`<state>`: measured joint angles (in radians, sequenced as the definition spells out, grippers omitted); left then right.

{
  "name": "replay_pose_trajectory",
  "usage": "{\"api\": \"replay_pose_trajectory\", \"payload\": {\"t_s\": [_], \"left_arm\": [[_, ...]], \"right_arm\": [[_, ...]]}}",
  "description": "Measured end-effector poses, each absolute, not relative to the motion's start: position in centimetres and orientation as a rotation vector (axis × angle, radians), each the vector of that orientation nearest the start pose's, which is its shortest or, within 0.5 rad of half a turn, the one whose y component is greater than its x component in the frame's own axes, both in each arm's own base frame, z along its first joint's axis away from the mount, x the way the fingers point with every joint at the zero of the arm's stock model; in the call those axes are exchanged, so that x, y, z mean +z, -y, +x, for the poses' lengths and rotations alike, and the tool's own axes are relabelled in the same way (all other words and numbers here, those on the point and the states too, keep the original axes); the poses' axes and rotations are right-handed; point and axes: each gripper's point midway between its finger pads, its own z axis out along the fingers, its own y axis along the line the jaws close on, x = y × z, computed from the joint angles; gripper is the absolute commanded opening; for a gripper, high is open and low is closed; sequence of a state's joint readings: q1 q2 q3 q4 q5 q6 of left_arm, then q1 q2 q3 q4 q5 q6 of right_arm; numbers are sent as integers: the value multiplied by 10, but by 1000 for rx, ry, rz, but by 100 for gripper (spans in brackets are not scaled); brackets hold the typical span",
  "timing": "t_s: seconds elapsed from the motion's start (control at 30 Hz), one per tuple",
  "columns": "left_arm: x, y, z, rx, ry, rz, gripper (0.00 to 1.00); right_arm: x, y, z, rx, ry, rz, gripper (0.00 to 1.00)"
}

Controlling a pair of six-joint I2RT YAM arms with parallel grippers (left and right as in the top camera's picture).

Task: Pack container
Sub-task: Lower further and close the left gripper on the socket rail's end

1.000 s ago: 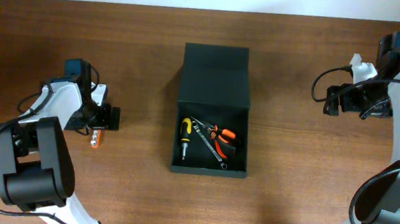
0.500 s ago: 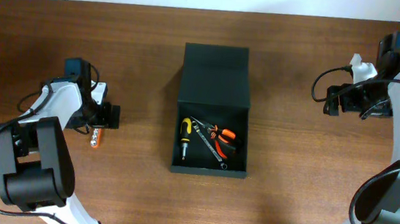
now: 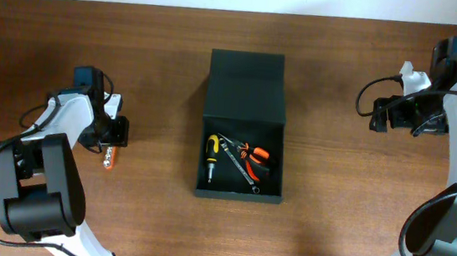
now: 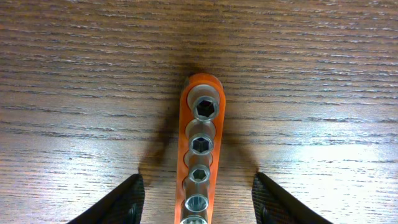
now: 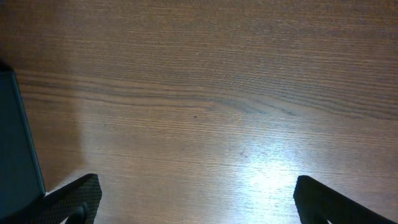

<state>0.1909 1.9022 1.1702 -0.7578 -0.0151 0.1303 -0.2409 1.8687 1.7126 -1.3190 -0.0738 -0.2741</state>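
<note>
though the container (image 3: 247, 79) lies well apart, left fingers (image 4: 118, 202) straddle sockets (image 4: 201, 144).

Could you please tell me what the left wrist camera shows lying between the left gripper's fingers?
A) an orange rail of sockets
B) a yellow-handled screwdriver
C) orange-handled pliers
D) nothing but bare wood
A: in the left wrist view, the orange socket rail lies flat on the table, with the left gripper open and a finger on either side, neither touching it.
</note>
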Motion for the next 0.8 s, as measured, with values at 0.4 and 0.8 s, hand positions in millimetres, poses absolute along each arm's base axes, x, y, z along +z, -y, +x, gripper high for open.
{"api": "replay_pose_trajectory", "payload": {"t_s": [0.4, 0.8], "left_arm": [[-1, -69, 343, 44, -3055, -93, 34], [-1, -69, 344, 45, -3051, -94, 24]], "right_arm": [[143, 77, 365, 71, -3029, -56, 99], [143, 77, 365, 71, -3029, -56, 99]]}}
